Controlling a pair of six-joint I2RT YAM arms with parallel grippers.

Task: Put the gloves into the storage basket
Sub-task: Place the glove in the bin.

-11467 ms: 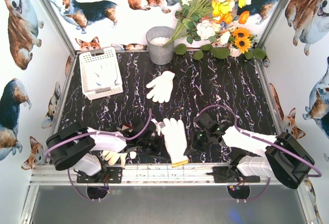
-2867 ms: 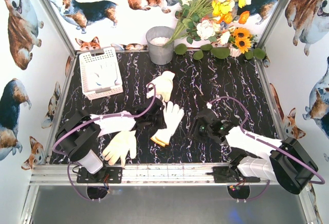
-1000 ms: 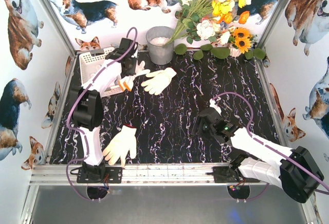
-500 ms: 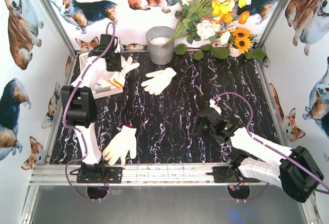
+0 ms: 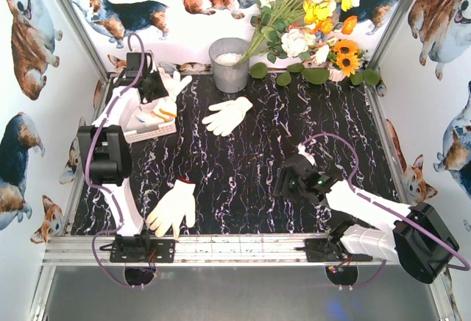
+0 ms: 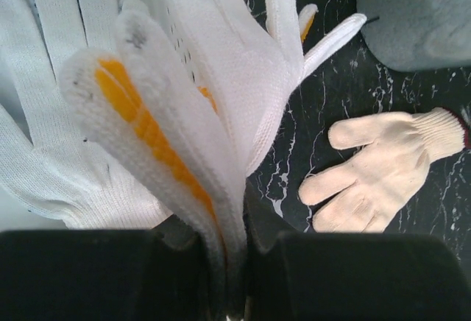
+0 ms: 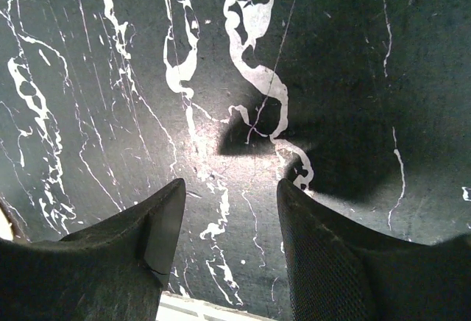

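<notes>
Orange-cuffed glove [image 6: 184,100] hangs pinched by its cuff in the left pincer [image 5: 151,85], over the storage basket [image 5: 151,131], its long axis running past the rim toward the bucket [image 5: 229,67]; right pincer [image 7: 229,196] half-wide, empty, well apart

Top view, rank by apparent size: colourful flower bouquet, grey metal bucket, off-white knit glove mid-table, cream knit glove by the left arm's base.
1. colourful flower bouquet
2. grey metal bucket and cream knit glove: about alike, and the glove lies nearer the camera, so unranked
3. off-white knit glove
</notes>
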